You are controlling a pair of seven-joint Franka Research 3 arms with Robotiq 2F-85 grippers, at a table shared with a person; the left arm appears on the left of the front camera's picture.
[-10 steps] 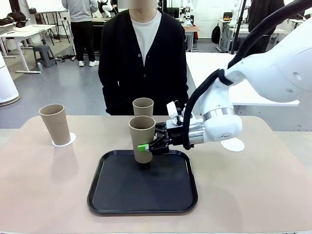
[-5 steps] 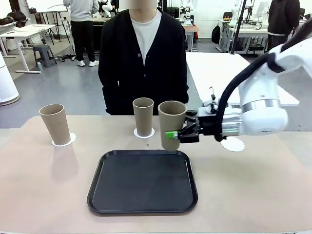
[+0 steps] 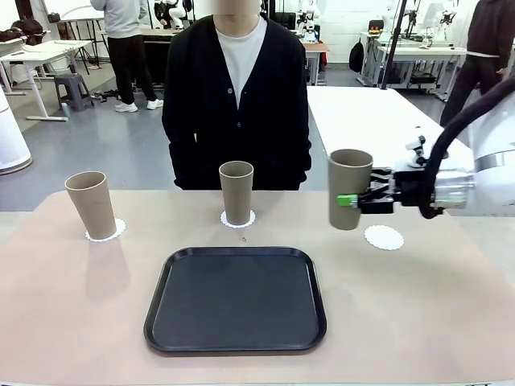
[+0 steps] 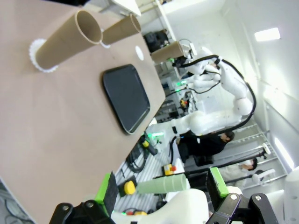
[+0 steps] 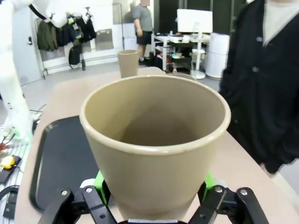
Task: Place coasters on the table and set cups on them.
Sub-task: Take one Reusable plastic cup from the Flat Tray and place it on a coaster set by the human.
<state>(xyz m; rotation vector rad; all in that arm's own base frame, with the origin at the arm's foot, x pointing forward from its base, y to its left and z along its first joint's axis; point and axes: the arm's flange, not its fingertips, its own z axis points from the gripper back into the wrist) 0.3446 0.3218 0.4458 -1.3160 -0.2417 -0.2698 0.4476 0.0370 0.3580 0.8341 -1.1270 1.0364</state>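
My right gripper is shut on a tan cup, holding it upright in the air just left of a bare white coaster on the beige table. In the right wrist view the cup sits between the green pads. Two more cups stand on coasters: one at the far left, one at the middle back. My left gripper is open and holds nothing, well off from the cups.
A black tray lies bare at the table's middle front. A person in a black cardigan stands at the far edge behind the middle cup. A white table stands behind on the right.
My right arm has carried the cup from over the tray up and to the right, to beside the bare coaster. The other two cups have not moved.
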